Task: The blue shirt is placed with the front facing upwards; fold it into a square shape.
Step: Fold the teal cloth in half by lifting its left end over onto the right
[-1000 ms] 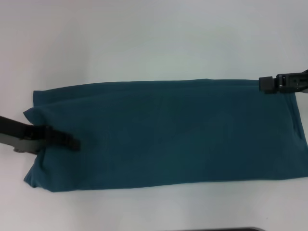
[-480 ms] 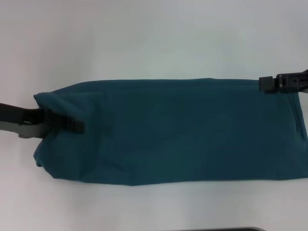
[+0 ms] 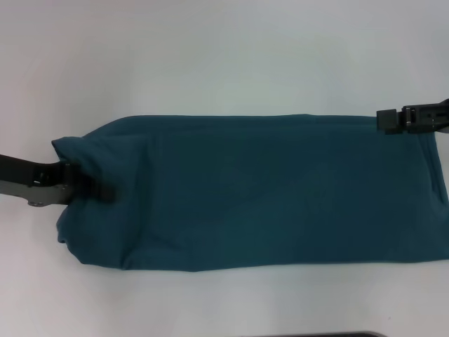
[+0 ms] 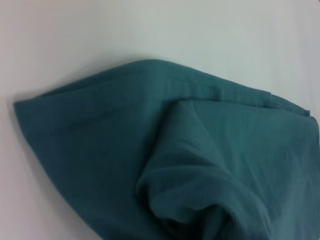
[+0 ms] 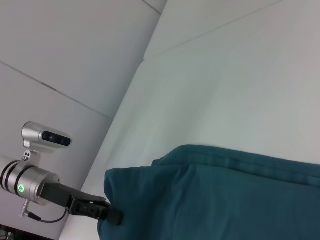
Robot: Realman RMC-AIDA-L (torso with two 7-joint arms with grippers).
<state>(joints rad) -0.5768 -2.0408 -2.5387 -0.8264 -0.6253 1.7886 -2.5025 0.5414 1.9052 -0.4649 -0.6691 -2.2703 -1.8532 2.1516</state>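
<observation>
Dragged inward, the blue shirt (image 3: 259, 193) bunches around the left gripper (image 3: 95, 187) clenched on its end (right gripper (image 3: 382, 120), grip unclear, at the opposite corner).

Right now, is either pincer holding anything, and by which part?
The left pincer grips the dark teal-blue cotton shirt at its bunched left end. The right pincer sits at the shirt's far right corner; whether it grips cannot be told.
</observation>
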